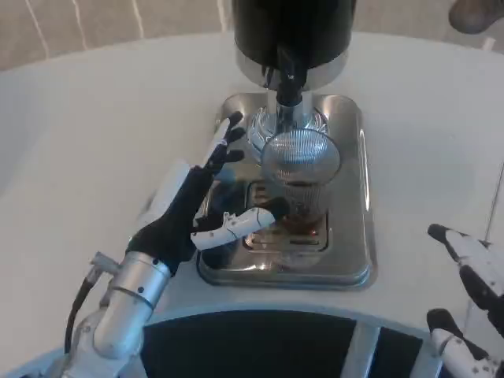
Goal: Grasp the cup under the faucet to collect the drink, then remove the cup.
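Note:
A ribbed clear glass cup (300, 167) stands upright on the steel drip tray (352, 236), right below the black faucet (288, 77) of the dark dispenser (291, 27). Some brown drink shows low in the cup. My left hand (206, 201) is just left of the cup with its fingers spread. The long fingers (227, 140) point up past the cup's left side, apart from it, and the thumb tip (272, 211) is close to the cup near its base. My right hand (472, 303) hovers at the lower right above the table, fingers apart and holding nothing.
The dispenser's chrome base stands at the back of the tray. White table surface lies to the left and right of the tray. A dark curved edge runs along the bottom of the picture.

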